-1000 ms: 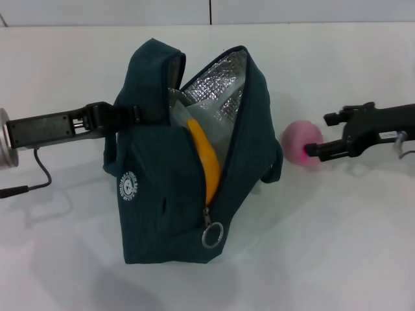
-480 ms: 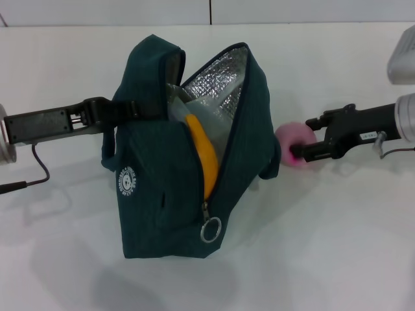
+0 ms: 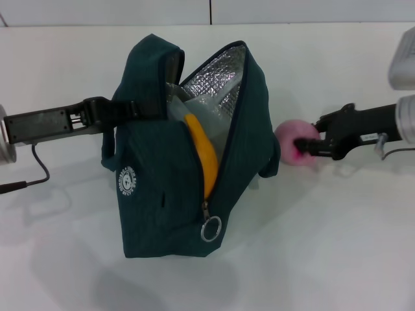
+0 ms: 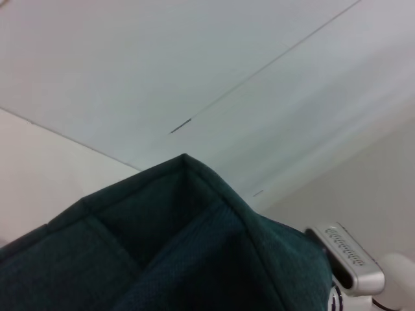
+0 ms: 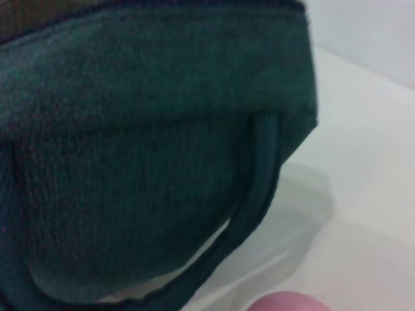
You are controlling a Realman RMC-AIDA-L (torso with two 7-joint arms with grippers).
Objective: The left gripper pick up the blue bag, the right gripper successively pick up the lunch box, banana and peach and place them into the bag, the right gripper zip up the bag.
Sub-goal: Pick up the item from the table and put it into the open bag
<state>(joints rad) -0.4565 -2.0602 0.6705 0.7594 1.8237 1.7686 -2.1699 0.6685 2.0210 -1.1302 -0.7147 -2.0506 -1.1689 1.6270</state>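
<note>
Right claw (image 3: 306, 146) now closing on peach (image 3: 294, 142) beside bear-logo blue bag (image 3: 162, 194).

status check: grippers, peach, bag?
Left gripper shut on blue bag side, bag open. Right gripper at peach on table, closing on it. Banana inside bag. Path unobstructed.

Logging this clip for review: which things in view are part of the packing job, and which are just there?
Part of the job:
- blue bag, open, held by the left pincer
- banana, inside the bag
- lunch box, seemingly the clear edge behind the banana
- peach, on the table, the right pincer closing on it

Just there:
- white table
- cable beside the left arm
</note>
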